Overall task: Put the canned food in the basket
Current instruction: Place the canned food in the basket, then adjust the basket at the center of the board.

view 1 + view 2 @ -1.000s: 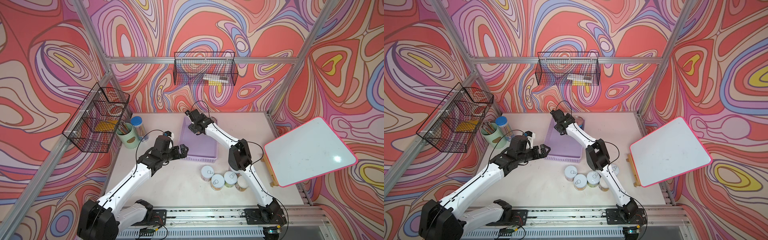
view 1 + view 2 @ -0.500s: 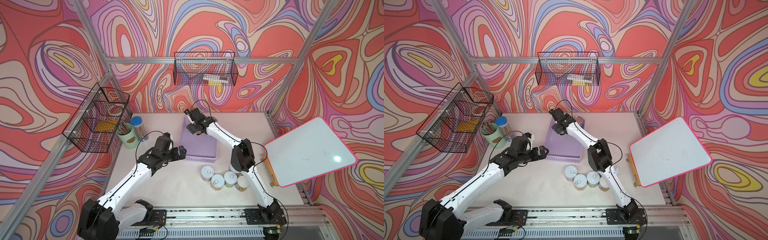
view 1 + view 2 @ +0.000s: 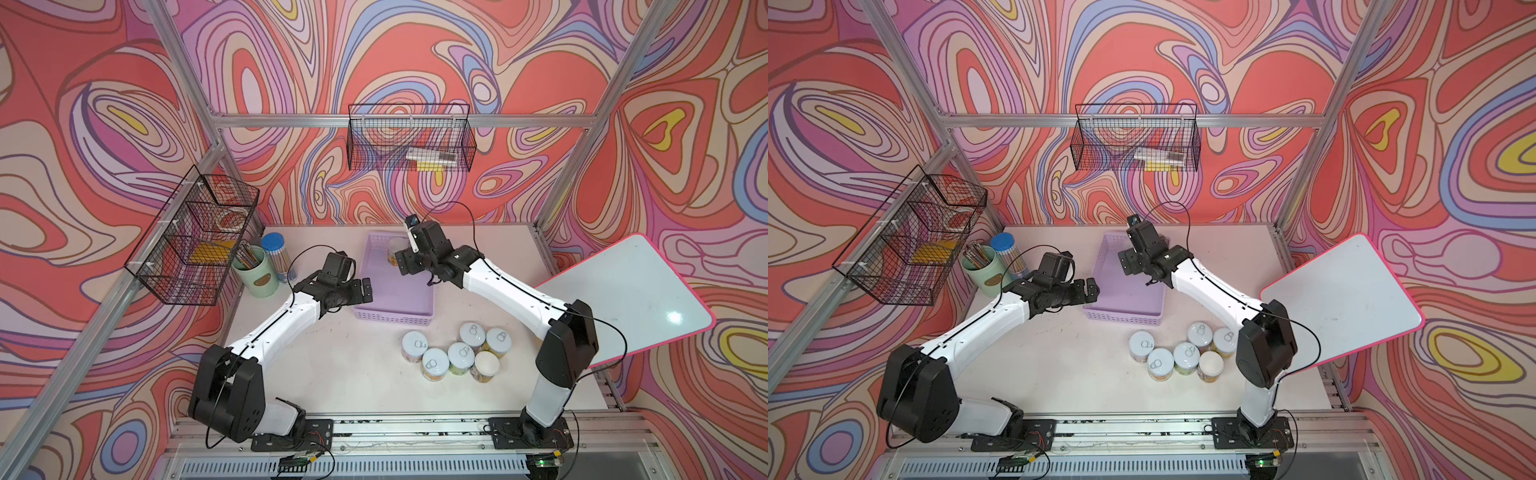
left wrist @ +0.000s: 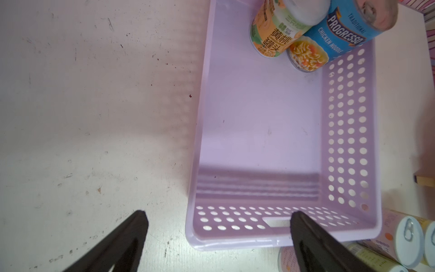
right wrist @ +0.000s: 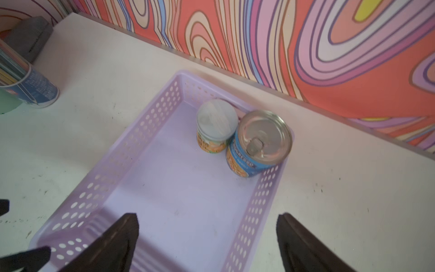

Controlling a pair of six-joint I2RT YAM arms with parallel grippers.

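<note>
At basket's (image 3: pixel 392 318) 12 o'clock end, short peach can (image 5: pixel 216 124) & tall blue soup can (image 5: pixel 261 141) stand touching, tucked in the corner, prob. to leave floor free for the six cans (image 3: pixel 460 357) waiting on the table (image 3: pixel 332 374) at its 5 o'clock. Right gripper (image 5: pixel 207 219) hangs over the basket, jaws spread, empty; left gripper (image 3: pixel 365 291), also spread & empty, straddles the 7 o'clock corner, likely to steady it. Vs 1 s ago, right gripper has slid toward 3 o'clock, uncovering the short can; left has shifted & turned slightly.
</note>
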